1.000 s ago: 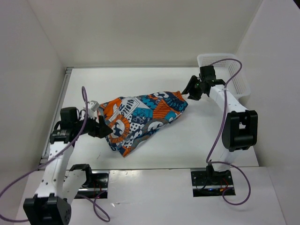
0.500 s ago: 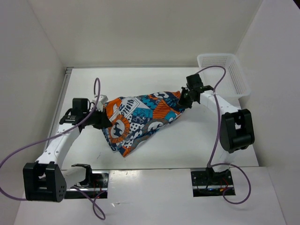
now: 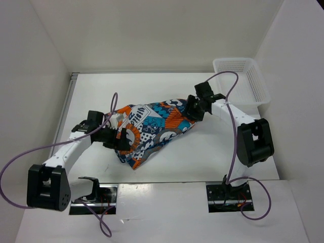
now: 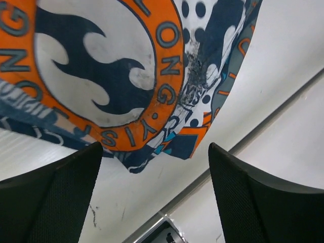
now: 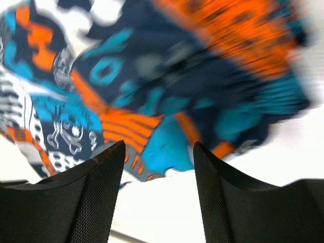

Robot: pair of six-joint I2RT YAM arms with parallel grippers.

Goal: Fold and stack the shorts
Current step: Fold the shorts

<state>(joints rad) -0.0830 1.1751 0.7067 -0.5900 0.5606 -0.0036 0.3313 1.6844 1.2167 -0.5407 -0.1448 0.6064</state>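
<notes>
The shorts [image 3: 152, 129], a patchwork print of orange, teal, blue, white and black, lie bunched in the middle of the white table. My left gripper [image 3: 120, 137] is open over their left end; in the left wrist view the orange ring motif [image 4: 101, 76] fills the top and the jaws stand wide apart with nothing between them. My right gripper [image 3: 192, 109] is open over the shorts' right end; the right wrist view shows the blurred print [image 5: 167, 86] ahead of the empty, spread jaws.
A white mesh basket [image 3: 242, 80] stands at the back right corner. White walls close in the table on the left, back and right. A metal rail [image 4: 238, 152] runs along the table's near edge.
Both arms have moved inward over the shorts: the left gripper rightward onto the left end, the right gripper leftward and down onto the right end. The shorts lie as before.
</notes>
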